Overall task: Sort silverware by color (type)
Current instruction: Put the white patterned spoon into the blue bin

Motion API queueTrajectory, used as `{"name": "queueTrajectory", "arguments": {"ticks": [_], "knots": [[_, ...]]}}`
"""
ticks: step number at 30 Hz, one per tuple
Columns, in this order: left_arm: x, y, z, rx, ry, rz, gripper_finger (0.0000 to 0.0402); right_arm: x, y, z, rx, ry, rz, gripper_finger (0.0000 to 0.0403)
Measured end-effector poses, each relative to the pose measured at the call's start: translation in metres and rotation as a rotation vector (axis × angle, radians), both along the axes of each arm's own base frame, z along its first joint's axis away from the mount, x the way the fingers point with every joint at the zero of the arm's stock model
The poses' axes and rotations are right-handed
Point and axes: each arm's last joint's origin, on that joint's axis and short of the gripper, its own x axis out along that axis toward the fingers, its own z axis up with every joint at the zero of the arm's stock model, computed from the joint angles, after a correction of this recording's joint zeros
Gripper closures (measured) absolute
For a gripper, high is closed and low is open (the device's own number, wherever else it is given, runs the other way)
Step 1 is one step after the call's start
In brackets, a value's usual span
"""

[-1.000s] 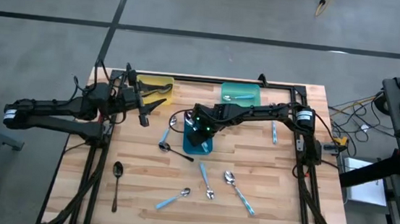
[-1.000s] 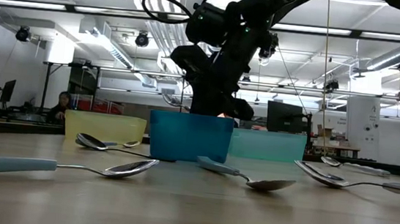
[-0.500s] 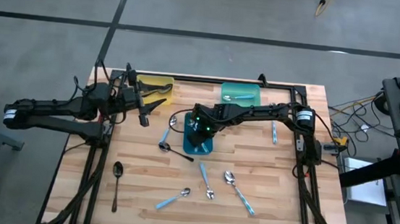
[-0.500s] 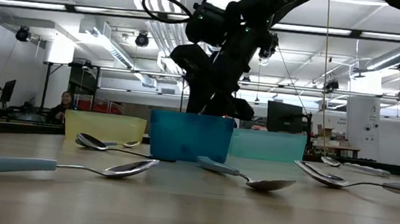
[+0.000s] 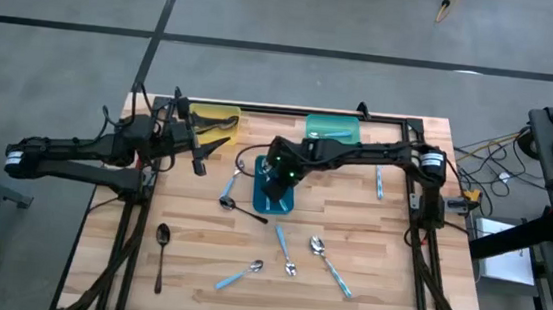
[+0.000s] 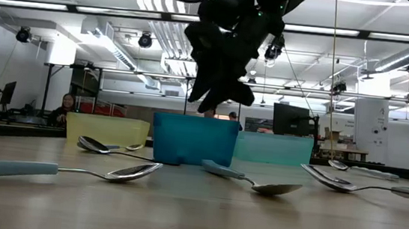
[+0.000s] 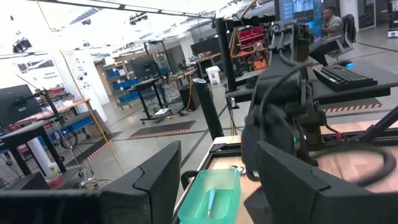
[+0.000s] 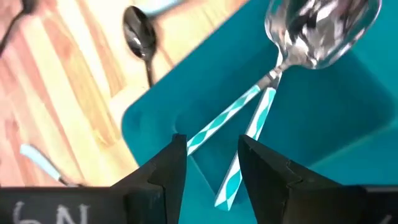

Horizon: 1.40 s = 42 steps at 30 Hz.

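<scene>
Wooden table (image 5: 386,275): black rail along far edge, near half mostly bare board with loose spoons scattered. Left gripper (image 5: 201,131) parked beside the yellow tray (image 5: 226,117), fingers spread, nothing held. Right gripper (image 5: 276,182) hangs above the blue tray (image 5: 257,198), clear of its rim in the low view; fingers (image 8: 165,168) parted, released. Just beyond its fingertips, inside that tray, two spoons with teal-and-white patterned handles (image 8: 249,118), bowls overlapping. Black spoon (image 8: 138,34) on the wood just outside the tray wall.
</scene>
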Motion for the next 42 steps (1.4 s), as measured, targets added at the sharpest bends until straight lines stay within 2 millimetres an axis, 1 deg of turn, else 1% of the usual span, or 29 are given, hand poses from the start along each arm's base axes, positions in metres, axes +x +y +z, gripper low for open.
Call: {"name": "queueTrajectory", "arguments": {"ticks": [6,14,21,25,28,36,42], "knots": [[0.000,0.000,-0.004,-0.065,0.020,-0.005,0.0214,-0.003,0.000,0.008,-0.067,-0.037,0.095,0.0284],[0.003,0.001,-0.025,-0.292,0.149,0.007,0.0214,-0.005,0.003,0.012,-0.137,-0.051,0.207,0.0305],[0.010,0.001,-0.038,-0.460,0.196,0.032,0.0214,-0.014,0.007,0.023,-0.191,-0.053,0.303,0.0316],[0.016,0.002,-0.044,-0.506,0.215,0.043,0.0214,-0.017,0.014,0.029,-0.214,-0.064,0.352,0.0317],[0.020,0.003,-0.048,-0.538,0.227,0.052,0.0214,-0.018,0.019,0.029,-0.228,-0.062,0.391,0.0317],[0.030,0.000,-0.058,-0.618,0.257,0.059,0.0214,-0.023,0.035,0.028,-0.255,-0.055,0.488,0.0317],[0.036,-0.003,-0.064,-0.651,0.280,0.055,0.0214,-0.030,0.040,0.024,-0.264,-0.048,0.522,0.0317]]}}
